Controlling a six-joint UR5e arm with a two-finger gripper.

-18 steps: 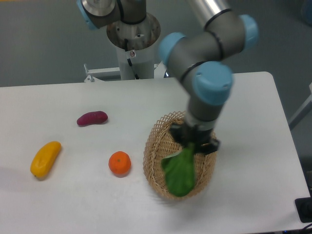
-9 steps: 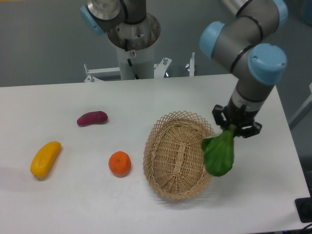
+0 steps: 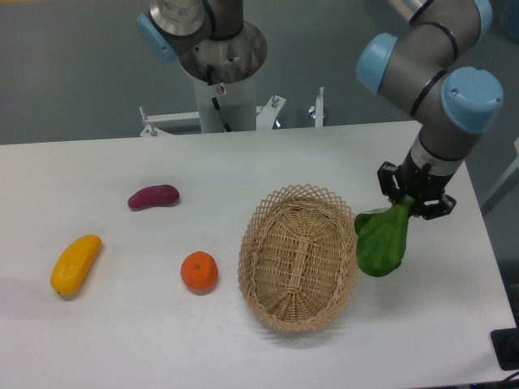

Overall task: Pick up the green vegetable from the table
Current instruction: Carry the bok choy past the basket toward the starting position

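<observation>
I have the hand (image 3: 416, 204) clamped on the pale stem end of the green vegetable (image 3: 383, 241), so the broad leaf hangs down freely under its own weight. It is off the table (image 3: 97, 340), hanging just to the right of the wicker basket (image 3: 298, 256), leaf tip low near the surface. Gripping the firmer stem looks like the safer hold to me. The orange (image 3: 199, 271), yellow fruit (image 3: 75, 264) and purple sweet potato (image 3: 152, 196) lie well apart, out of my way.
</observation>
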